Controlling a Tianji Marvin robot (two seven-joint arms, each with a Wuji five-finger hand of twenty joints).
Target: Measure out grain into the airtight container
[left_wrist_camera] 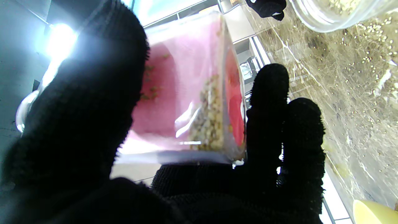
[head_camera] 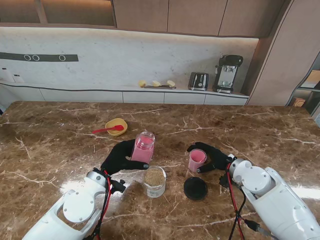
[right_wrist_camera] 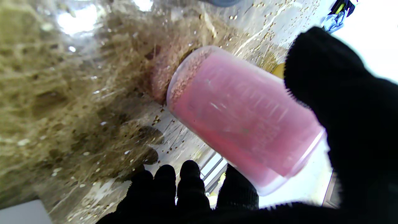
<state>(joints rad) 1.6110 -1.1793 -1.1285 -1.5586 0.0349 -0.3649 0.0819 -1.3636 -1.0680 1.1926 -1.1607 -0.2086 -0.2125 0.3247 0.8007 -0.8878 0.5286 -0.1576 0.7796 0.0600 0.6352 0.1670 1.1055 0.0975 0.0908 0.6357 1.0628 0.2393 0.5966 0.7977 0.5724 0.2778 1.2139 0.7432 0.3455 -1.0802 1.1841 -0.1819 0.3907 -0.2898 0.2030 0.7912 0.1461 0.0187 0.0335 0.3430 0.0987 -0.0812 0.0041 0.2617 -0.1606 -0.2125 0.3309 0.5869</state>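
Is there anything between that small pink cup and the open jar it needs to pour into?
Nothing visible. The cup between the right hand's open fingers sits right of the jar, with bare table between; the black lid lies nearer to me, off that path.

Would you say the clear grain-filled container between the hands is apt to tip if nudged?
Probably not easily: the clear container stands upright, squat, and looks nearly full of grain, so likely bottom-heavy. With its black lid off beside it, though, a hard knock would probably spill grain.

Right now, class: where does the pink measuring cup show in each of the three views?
Stand view: pink measuring cup, right of centre, between the right hand's open fingers.
Left wrist view: not in it.
Right wrist view: centre, tilted, thumb beside it.
Shared landmark: brown marble table top.
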